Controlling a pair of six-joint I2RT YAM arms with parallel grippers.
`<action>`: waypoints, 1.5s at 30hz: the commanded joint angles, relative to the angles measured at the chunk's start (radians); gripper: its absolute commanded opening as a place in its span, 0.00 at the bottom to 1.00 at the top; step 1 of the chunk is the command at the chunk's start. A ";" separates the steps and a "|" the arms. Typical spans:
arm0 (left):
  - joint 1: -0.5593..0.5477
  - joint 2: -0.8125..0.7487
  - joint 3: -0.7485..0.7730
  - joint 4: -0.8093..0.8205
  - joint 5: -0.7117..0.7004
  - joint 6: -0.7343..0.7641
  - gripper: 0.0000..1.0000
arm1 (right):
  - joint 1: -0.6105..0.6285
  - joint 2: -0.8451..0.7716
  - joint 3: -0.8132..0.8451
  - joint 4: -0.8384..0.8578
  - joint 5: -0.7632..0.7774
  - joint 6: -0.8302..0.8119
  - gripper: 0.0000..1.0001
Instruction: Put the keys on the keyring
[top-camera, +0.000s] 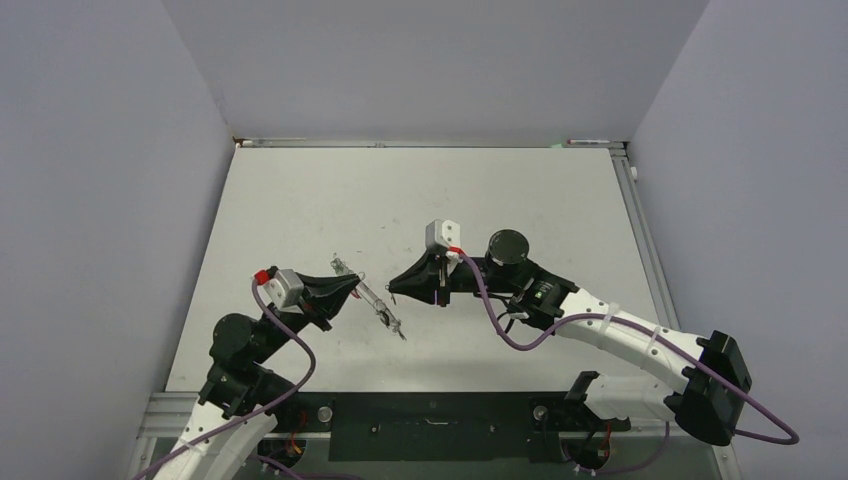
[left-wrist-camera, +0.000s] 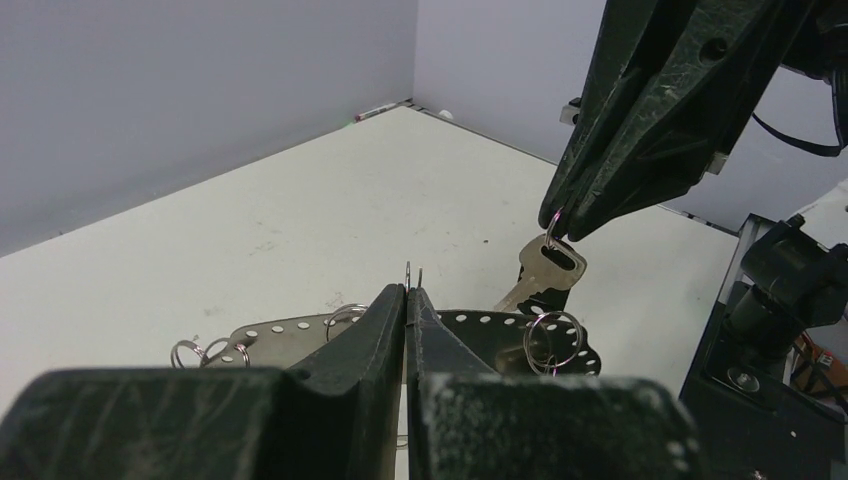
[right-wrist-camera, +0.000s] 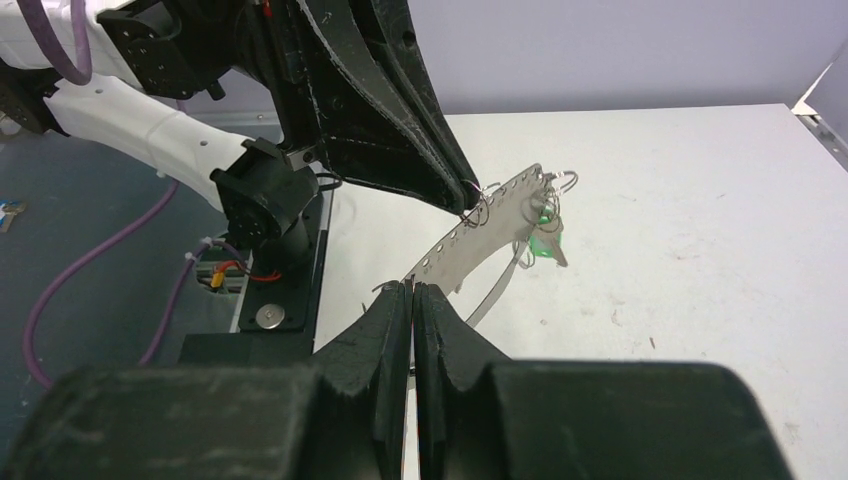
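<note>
Robotics lab test cell: a left arm (top-camera: 240, 350) and a right arm (top-camera: 620, 335), trailing purple cables (top-camera: 500, 322), bolted along the near edge of a white table (top-camera: 300, 200) boxed in by bare grey walls (top-camera: 100, 150).

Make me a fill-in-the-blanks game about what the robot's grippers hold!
The right gripper pinches a small ring with a silver ____ hanging from it. The left gripper holds the keyring, a metal strip dotted with little ____. The tag under the keyring is coloured ____.
Missing: key, holes, green.
</note>
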 joint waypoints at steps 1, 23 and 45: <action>0.005 -0.001 0.008 0.104 0.067 0.013 0.00 | -0.006 -0.007 0.036 0.086 -0.056 0.034 0.05; 0.003 0.006 0.012 0.079 0.156 0.002 0.00 | -0.007 0.139 0.099 0.179 -0.095 0.082 0.05; -0.007 -0.002 0.008 0.077 0.177 0.009 0.00 | -0.022 0.164 0.090 0.208 -0.068 0.130 0.05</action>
